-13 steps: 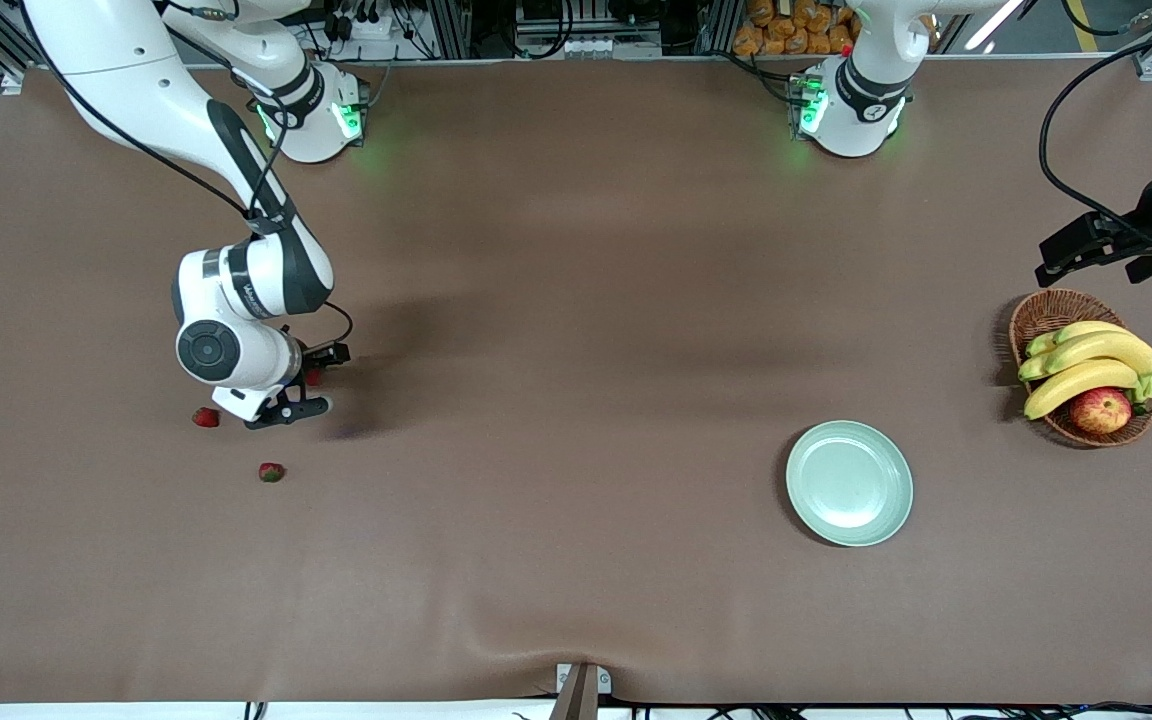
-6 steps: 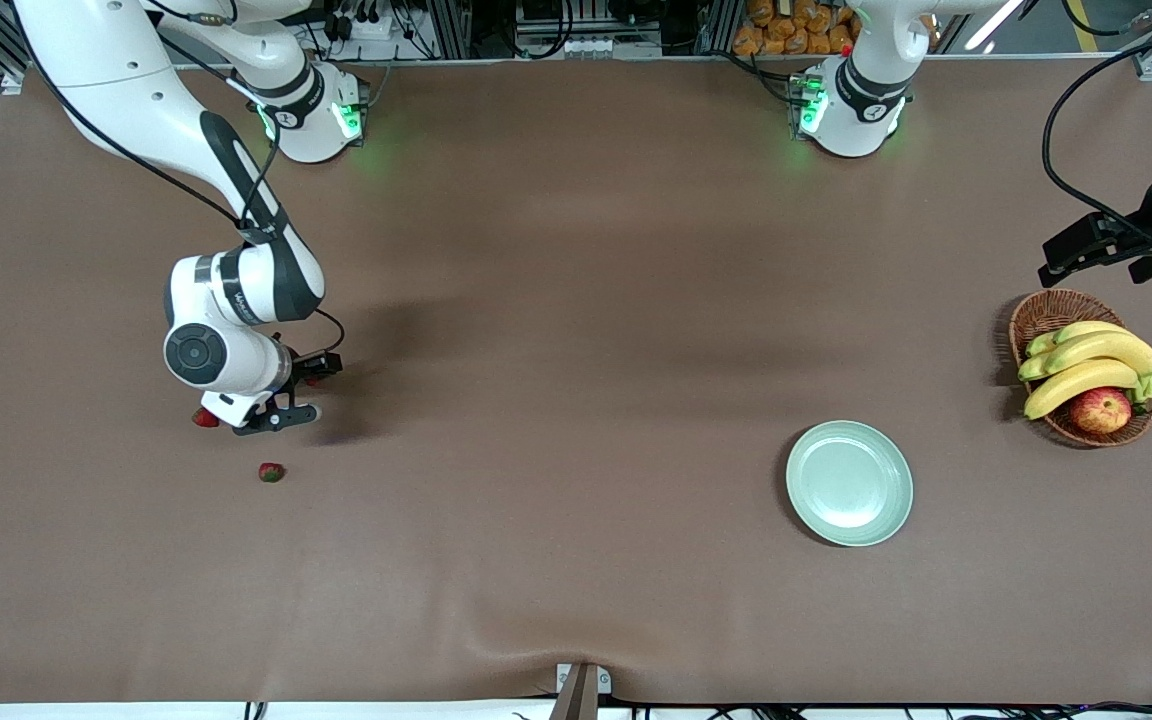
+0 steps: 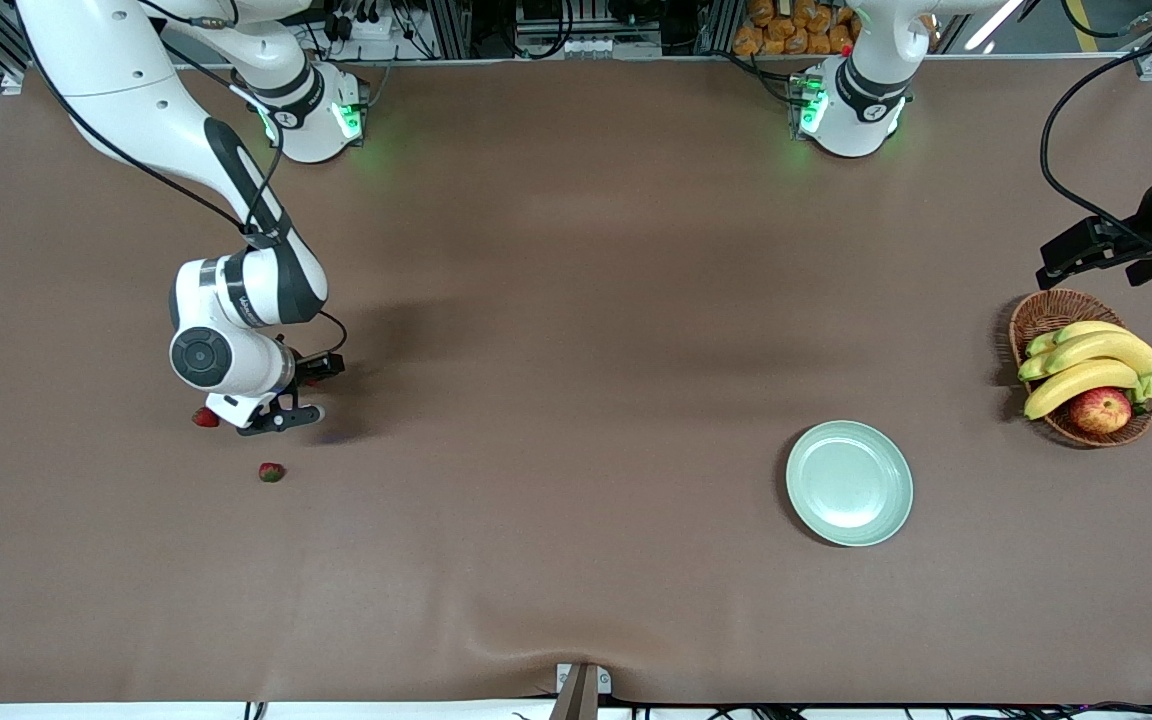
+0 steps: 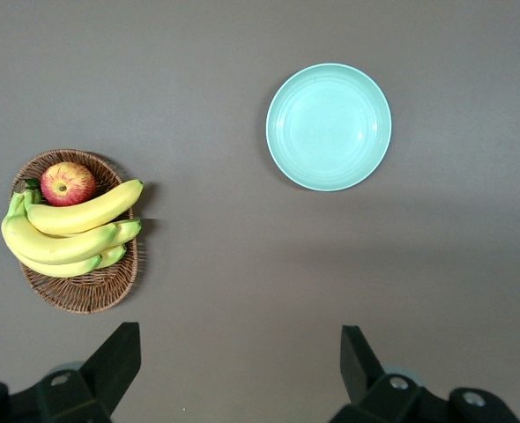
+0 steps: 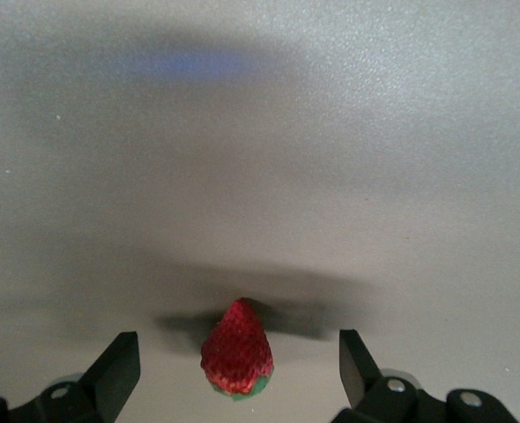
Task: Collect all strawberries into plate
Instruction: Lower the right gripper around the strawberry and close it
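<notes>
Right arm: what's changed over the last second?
The right gripper shifted toward the right arm's end of the table and lowered over a strawberry, which now sits between its open fingers, not yet gripped. The two other strawberries, the plate, the basket and the waiting left gripper, open, stayed as they were.

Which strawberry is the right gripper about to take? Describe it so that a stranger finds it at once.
Go to the right arm's end of the brown table, where the right gripper is low and open. The strawberry lies between its fingers, unheld. Unlike the two other strawberries, which lie uncovered nearer the front camera, the arm hides it from the front view.
</notes>
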`<action>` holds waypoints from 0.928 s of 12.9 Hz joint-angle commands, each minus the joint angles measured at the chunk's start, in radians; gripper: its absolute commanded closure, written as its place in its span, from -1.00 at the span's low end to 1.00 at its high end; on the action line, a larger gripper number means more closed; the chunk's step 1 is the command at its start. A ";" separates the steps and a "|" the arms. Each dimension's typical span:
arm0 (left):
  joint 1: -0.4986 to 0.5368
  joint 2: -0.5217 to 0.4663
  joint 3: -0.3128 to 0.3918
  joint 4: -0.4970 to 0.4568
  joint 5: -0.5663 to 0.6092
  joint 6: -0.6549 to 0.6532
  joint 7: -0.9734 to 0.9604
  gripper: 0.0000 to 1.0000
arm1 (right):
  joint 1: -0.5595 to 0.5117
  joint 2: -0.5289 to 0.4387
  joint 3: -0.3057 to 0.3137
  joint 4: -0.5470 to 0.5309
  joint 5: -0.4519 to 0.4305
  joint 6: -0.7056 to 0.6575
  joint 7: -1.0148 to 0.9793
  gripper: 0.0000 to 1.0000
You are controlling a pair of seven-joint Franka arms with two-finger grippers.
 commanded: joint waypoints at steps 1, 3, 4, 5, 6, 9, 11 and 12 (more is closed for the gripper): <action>0.008 0.006 0.000 0.014 -0.026 -0.016 0.022 -1.00 | -0.009 -0.003 0.009 -0.009 -0.019 0.009 0.002 -1.00; 0.008 0.009 0.000 0.013 -0.026 -0.016 0.022 -1.00 | -0.011 -0.003 0.009 -0.009 -0.018 0.009 0.002 -1.00; 0.008 0.009 0.000 0.014 -0.026 -0.016 0.022 -1.00 | -0.011 -0.003 0.009 -0.009 -0.018 0.009 0.002 -1.00; 0.008 0.009 0.000 0.013 -0.026 -0.016 0.022 -1.00 | -0.011 -0.003 0.009 -0.009 -0.018 0.009 0.002 -1.00; 0.008 0.009 0.000 0.011 -0.026 -0.017 0.024 -1.00 | -0.011 -0.003 0.009 -0.009 -0.018 0.009 0.002 -1.00; 0.009 0.010 0.000 0.013 -0.026 -0.019 0.024 -1.00 | -0.011 0.000 0.009 -0.009 -0.018 0.009 0.004 -1.00; 0.009 0.010 0.000 0.013 -0.026 -0.019 0.025 -1.00 | -0.012 0.000 0.009 -0.009 -0.018 0.009 0.004 -1.00; 0.009 0.010 0.000 0.013 -0.026 -0.019 0.028 -1.00 | -0.012 0.000 0.009 -0.009 -0.018 0.009 0.004 -0.73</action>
